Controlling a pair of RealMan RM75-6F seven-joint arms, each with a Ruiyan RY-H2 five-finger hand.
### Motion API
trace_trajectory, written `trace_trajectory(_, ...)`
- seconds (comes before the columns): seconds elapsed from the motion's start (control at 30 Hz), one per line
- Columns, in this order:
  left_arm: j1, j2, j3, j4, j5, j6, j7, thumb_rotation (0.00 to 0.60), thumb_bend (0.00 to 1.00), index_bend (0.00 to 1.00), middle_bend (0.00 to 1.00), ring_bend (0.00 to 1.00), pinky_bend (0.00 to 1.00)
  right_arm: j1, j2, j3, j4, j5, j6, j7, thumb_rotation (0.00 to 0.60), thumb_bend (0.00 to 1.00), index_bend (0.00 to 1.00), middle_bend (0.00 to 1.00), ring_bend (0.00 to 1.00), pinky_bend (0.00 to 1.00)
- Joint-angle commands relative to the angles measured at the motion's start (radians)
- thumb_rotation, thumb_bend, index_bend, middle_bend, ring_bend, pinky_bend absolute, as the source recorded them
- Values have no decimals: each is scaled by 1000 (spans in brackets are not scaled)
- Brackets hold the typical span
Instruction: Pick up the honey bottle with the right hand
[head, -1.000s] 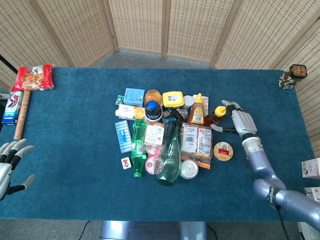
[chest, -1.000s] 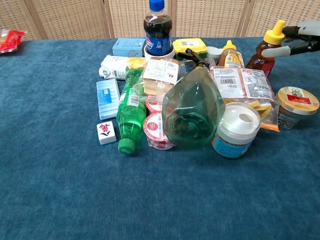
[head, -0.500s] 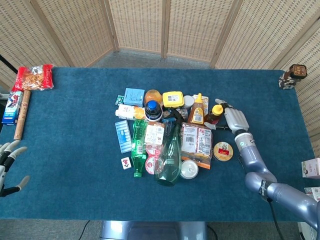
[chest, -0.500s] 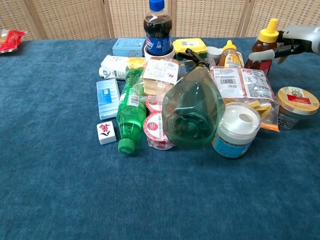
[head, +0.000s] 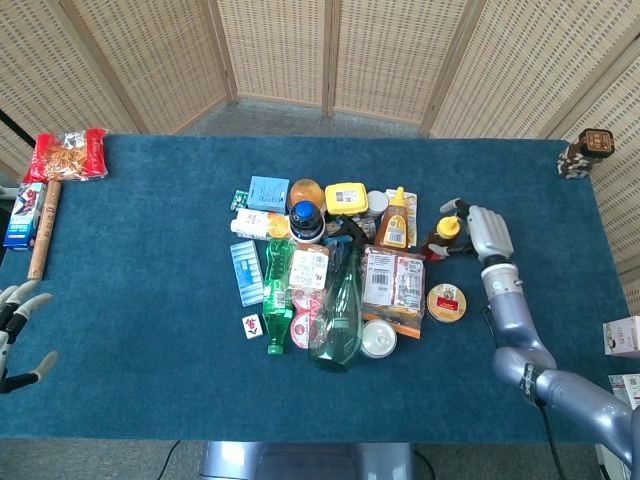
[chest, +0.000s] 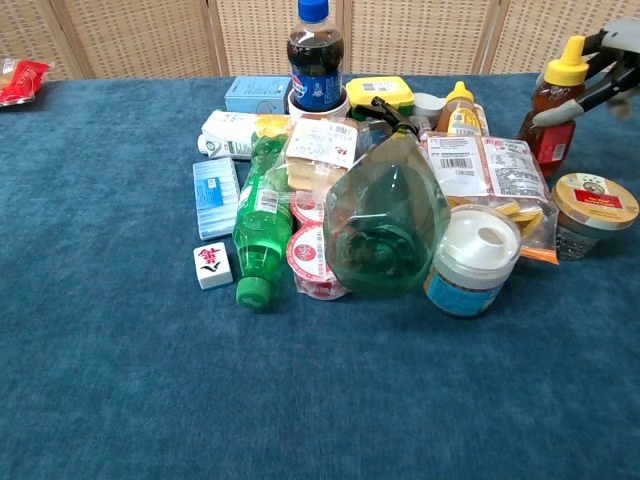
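Note:
The honey bottle, dark amber with a yellow cap, stands upright at the right edge of the pile of goods. My right hand grips it from the right. In the chest view the thumb crosses the front of the honey bottle and the fingers wrap behind its neck. My left hand hovers at the table's left edge, fingers spread and holding nothing.
A lighter squeeze bottle stands just left of the held one. A gold-lid jar and a packaged snack lie close in front. A cola bottle and green bottles fill the pile's middle. A brown figure sits at the far right corner.
My right hand closed around the honey bottle and carried it a little to the right, away from the lighter bottle. The left hand stayed at about the same height at the left edge.

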Motion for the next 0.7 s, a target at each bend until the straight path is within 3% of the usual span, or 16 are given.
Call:
trace_trajectory(0.03,-2,-1,-1,0,1,-2,1,600,346,169,14,0,0,-20,14,4,-17,-20,35,16,599,62,338,897,1000,798)
trace_trajectory(0.37,-12,-10,-3,-1,8,-15,5,600,346,169,14,0,0,-76,126,54,-188,-54,145,56,600,62,338,897,1000,798)
trace_trajectory(0.7,-22,-21,-3,6,18,-24,2,600,347,169,14,0,0,-106,224,87,-378,-67,230,10,600,61,332,896,1000,798)
